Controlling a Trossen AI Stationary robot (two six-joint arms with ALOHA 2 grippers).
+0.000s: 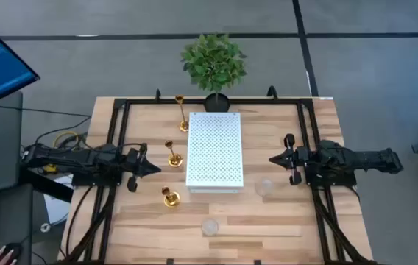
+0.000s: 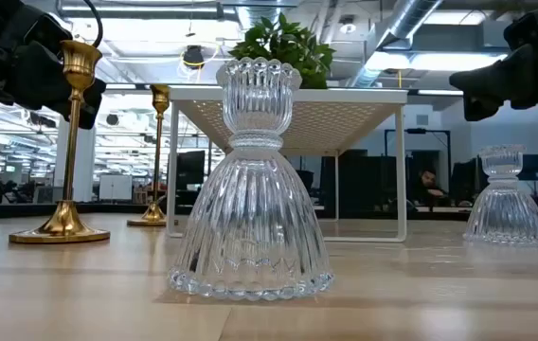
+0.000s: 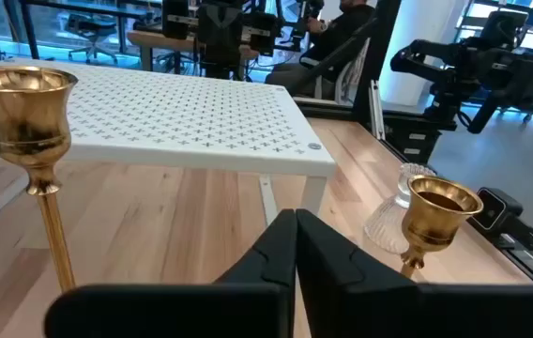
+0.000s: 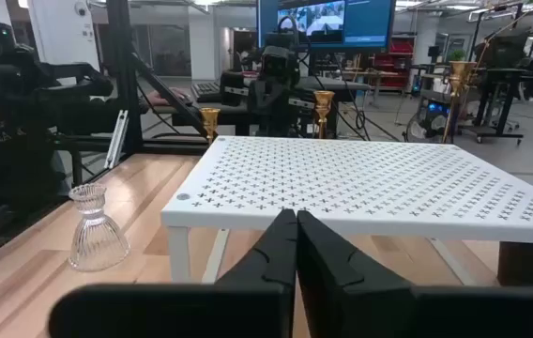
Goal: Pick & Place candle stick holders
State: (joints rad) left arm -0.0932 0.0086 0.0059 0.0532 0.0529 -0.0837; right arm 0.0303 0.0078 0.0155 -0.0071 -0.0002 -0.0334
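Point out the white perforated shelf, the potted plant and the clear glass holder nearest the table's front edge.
white perforated shelf [image 1: 214, 147]: high view, middle of its top panel.
potted plant [image 1: 213, 60]: high view, on the leaves.
clear glass holder [image 2: 250, 232]: low view, on its ribbed bell-shaped body.

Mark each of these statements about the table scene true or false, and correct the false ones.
1. Both grippers are shut and hold nothing. True: left gripper, right gripper.
2. A gold candle holder stands on the white rack. False: the white rack carries nothing; the gold candle holders stand on the table beside it.
3. Two clear glass holders are on the table. True: one, another.
4. The plant lies tipped over. False: the plant stands upright behind the rack.
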